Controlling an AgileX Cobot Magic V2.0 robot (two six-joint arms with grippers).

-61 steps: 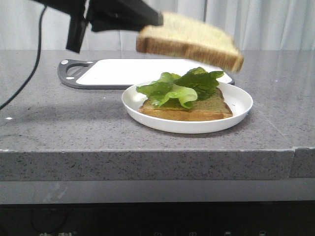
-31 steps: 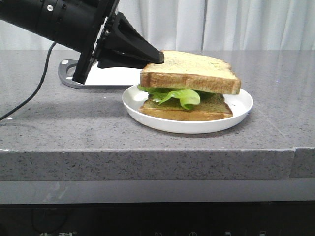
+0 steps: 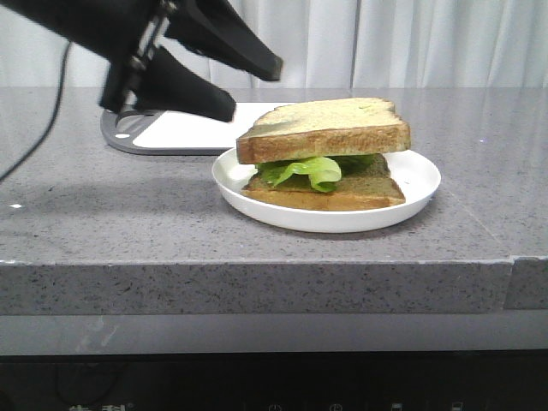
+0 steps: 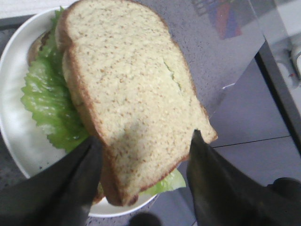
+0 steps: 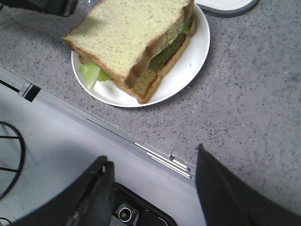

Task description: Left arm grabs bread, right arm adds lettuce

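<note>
The bread (image 3: 324, 129) lies on top of the lettuce (image 3: 301, 169), which sits on a thinner, darker slice (image 3: 330, 192) in the white plate (image 3: 415, 193); the leaf's ruffled edge sticks out on the side facing the front camera. My left gripper (image 3: 253, 87) hangs just beside the bread's left end, fingers spread wide, both above the slice's level, touching nothing. My right gripper (image 5: 153, 181) is also spread and empty, near the counter's (image 3: 103, 223) front edge, well apart from the plate. A white cutting board (image 3: 193, 128) with a grey handle lies behind the plate.
</note>
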